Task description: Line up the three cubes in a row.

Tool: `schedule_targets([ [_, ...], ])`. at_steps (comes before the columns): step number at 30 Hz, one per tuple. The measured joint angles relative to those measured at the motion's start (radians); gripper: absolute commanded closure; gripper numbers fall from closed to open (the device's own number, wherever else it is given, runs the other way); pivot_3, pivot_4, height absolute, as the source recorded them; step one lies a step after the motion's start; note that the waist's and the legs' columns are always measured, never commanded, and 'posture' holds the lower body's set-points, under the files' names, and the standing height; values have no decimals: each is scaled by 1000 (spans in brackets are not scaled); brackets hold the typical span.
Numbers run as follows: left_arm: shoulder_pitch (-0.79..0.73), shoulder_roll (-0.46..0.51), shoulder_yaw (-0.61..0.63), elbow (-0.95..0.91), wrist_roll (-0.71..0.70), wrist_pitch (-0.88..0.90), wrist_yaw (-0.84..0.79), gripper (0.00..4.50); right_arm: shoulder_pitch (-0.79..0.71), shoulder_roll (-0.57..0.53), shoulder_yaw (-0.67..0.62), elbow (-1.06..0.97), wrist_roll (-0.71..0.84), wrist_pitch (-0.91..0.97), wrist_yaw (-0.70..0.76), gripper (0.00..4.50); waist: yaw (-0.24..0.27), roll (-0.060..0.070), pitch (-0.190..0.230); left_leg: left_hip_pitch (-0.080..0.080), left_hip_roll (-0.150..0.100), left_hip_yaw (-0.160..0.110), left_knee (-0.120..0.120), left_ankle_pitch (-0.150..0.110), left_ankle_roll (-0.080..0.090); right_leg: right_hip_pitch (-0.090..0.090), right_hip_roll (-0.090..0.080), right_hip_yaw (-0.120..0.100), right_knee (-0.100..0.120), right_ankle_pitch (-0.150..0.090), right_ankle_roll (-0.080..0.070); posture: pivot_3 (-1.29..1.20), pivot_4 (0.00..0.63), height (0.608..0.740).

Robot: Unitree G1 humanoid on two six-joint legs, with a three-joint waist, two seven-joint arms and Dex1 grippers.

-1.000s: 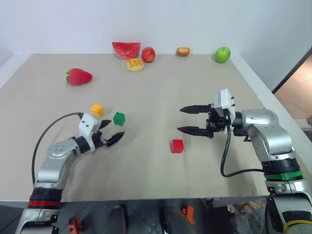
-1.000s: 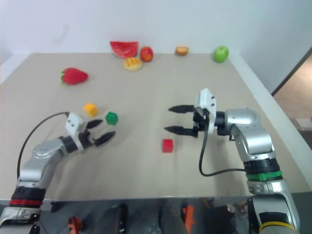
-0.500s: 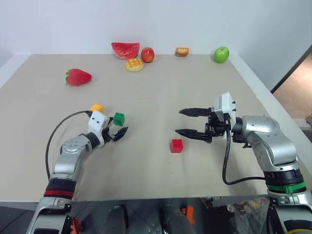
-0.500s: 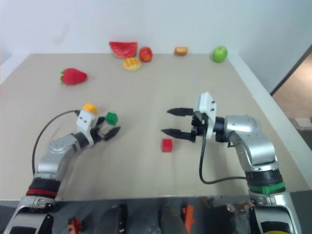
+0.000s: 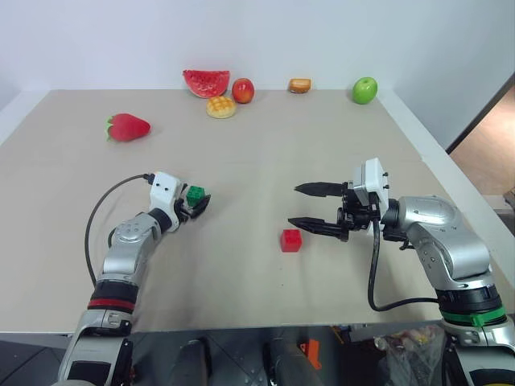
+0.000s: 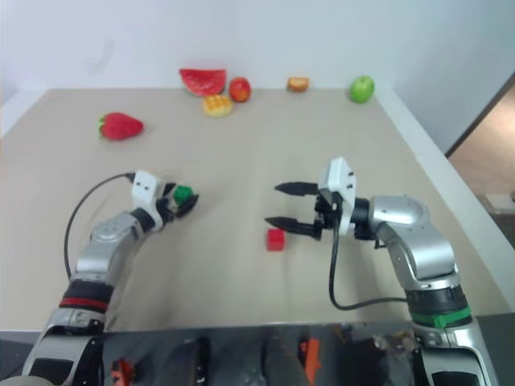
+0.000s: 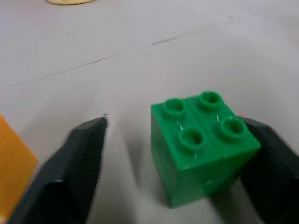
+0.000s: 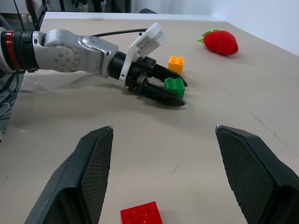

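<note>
The green cube (image 8: 174,87) is taken as the landmark on the tabletop (image 8: 233,116). It is flanked by the black fingers of the left end effector (image 8: 172,89). The yellow-orange cube (image 8: 176,64) is seen just beyond it, the red strawberry (image 8: 220,42) farther off. The red cube (image 8: 141,215) is seen well apart from it, below the tips of the widely parted fingers (image 8: 88,179) of the right end effector (image 8: 175,186).

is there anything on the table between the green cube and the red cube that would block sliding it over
Nothing visible does. The green cube sits between the left gripper's fingers, and the tabletop from there to the red cube is bare. The yellow-orange cube lies on the green cube's far side, away from that path.
</note>
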Motion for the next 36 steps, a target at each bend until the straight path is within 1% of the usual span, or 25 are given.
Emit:
schedule_targets([
  [2, 1, 0, 0, -8, -2, 5, -1, 2600, 3, 0, 0, 0, 0, -1, 1, 873, 0, 0, 0, 0, 0, 0, 0, 0, 0, 0, 0, 0, 0, 0, 0, 0, 150, 740],
  [4, 4, 0, 0, -33, -9, 21, -5, 3165, 3, 0, 0, 0, -1, -7, 1, 873, 0, 0, 0, 0, 0, 0, 0, 0, 0, 0, 0, 0, 0, 0, 0, 0, 150, 740],
  [9, 21, 10, -11, -54, -9, 26, -51, 3159, 3, 0, 2, 0, -7, -10, 2, 873, 0, 0, 0, 0, 0, 0, 0, 0, 0, 0, 0, 0, 0, 0, 0, 0, 150, 740],
  [12, 27, 53, -40, -58, -11, -20, -167, 3159, 3, 0, 3, 0, -7, -10, 5, 873, 0, 0, 0, 0, 0, 0, 0, 0, 0, 0, 0, 0, 0, 0, -1, 0, 150, 740],
  [14, 31, 96, -61, -62, -21, -86, -289, 3159, 3, -1, 3, -2, -4, -8, 12, 873, 0, 0, 0, 0, 0, 0, 0, 0, 0, 0, 0, 0, 0, -2, -4, 0, 150, 740],
  [16, 37, 153, -91, -58, -42, -190, -473, 3159, 14, -6, 2, -22, 19, 10, 24, 873, 0, 0, 0, 0, 0, 0, -1, 0, 0, 0, 0, 0, 0, -3, -6, 0, 150, 740],
  [19, 34, 194, -117, -14, -68, -299, -684, 3159, 36, -20, 0, -62, 54, 42, 32, 873, 0, 0, 0, 0, 0, 0, -1, 0, 0, 0, 0, 0, 0, -4, -6, 0, 150, 740],
  [20, 32, 196, -124, 0, -71, -316, -725, 3159, 46, -27, -2, -74, 62, 49, 34, 873, 0, 0, 0, 0, 0, 0, -1, 0, 0, 0, 0, 0, 0, -4, -6, 0, 150, 740],
  [22, 26, 195, -141, 37, -78, -349, -808, 3159, 68, -39, -5, -103, 80, 63, 40, 873, 1, 0, 0, 0, 0, 0, 0, 0, 0, 0, 0, 0, 0, -4, -6, 0, 150, 740],
  [24, -8, 172, -166, 85, -84, -374, -891, 3159, 96, -48, -9, -140, 97, 80, 39, 873, 2, 0, 0, -1, 0, 0, 1, 0, 0, 0, 0, 0, 0, -3, -6, 0, 150, 740],
  [28, -53, 119, -189, 106, -90, -382, -952, 3159, 114, -56, -13, -171, 114, 100, 23, 873, 1, 0, 0, -1, 0, 0, 2, 0, 0, 1, -1, 0, 0, -3, -5, 0, 150, 740],
  [32, -90, 42, -248, 145, -84, -403, -1014, 3159, 167, -90, -43, -226, 150, 130, 20, 873, 1, 0, 0, -1, 0, 0, 2, 0, 0, 0, 0, 0, 0, -3, -5, 0, 150, 740],
  [36, -124, 20, -257, 203, -72, -425, -1024, 3159, 223, -140, -55, -238, 149, 132, 35, 873, -2, 0, 0, -1, 0, -1, 2, 0, 0, 0, 1, 0, 0, -3, -5, 0, 150, 740],
])
